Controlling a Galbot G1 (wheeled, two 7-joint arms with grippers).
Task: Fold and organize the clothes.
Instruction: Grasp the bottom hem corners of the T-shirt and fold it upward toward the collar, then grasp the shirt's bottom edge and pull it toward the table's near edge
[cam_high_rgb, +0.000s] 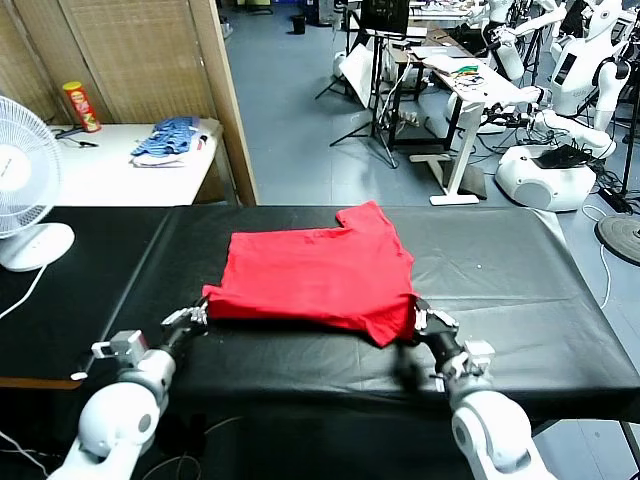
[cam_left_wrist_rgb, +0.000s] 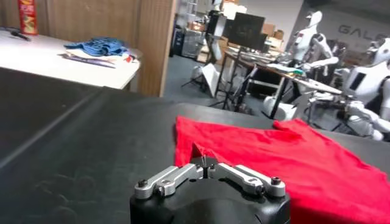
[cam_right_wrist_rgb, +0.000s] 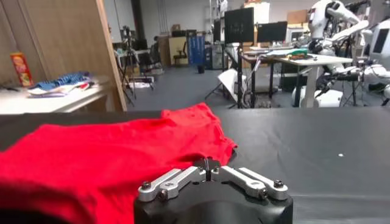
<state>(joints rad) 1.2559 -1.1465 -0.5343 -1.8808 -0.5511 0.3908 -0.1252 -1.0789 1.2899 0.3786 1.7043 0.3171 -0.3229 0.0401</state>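
Note:
The clothes are one bright red T-shirt with its near edge held up off the black table and its far part lying on it, a sleeve pointing to the far side; no print shows. My left gripper sits at the shirt's near left corner, shut on the fabric edge, which rises to its closed tips in the left wrist view. My right gripper is at the near right corner, by the drooping sleeve, shut on the cloth. The shirt spreads away from both grippers; its near part covers the lower left of the right wrist view.
A white fan stands at the table's left edge. Behind it, a white table carries a blue striped pile and a chips can. A wooden partition and other robots stand beyond.

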